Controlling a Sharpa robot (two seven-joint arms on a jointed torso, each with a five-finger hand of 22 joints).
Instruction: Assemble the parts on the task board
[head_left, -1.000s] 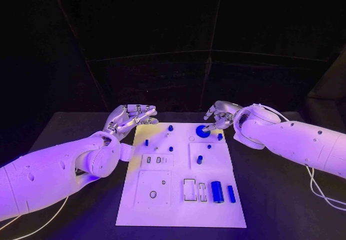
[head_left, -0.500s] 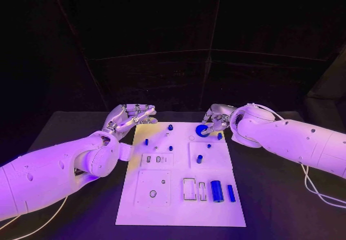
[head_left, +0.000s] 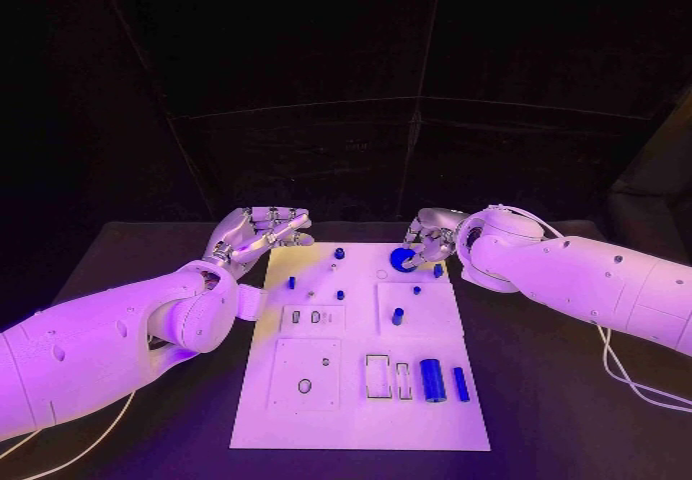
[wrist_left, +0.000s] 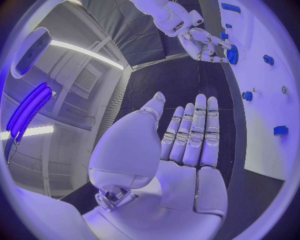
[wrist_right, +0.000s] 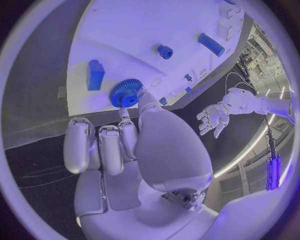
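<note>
- The right hand (head_left: 428, 241) reached over the far right corner of the task board (head_left: 361, 425), its fingers (wrist_right: 145, 102) touching the blue gear (wrist_right: 125, 93); the wrist view showed a fingertip against the gear's toothed rim, the other fingers curled beside it. Whether the gear was truly pinched or only pressed, I could not tell.
- The gear lay flat near the board's far edge, probably because it was being grasped to be picked up from there, a job for fingertips rather than a full grasp.
- The left hand (head_left: 257, 233) hovered off the board's far left corner, palm sideways and thumb side up, fingers (wrist_left: 199, 125) stretched out side by side and holding nothing. It seemed to be parked clear of the board so as not to crowd the right hand.
- A small blue block (wrist_right: 95, 74) stood just beside the gear, the nearest thing that could get in the fingers' way during any turn or slide.
- A short blue peg (wrist_right: 165, 51) and a long blue bar (wrist_right: 210, 44) lay farther along the board, well apart from the gear.
- At the board's near edge a blue cylinder (head_left: 433, 381) and a slimmer blue bar (head_left: 460, 384) lay beside empty rectangular slots, apparently awaiting their turn.
- Several small blue pegs (head_left: 339, 254) stood about the board's far half, between the two hands.
- The dark worktop (head_left: 562, 400) surrounded the board.
</note>
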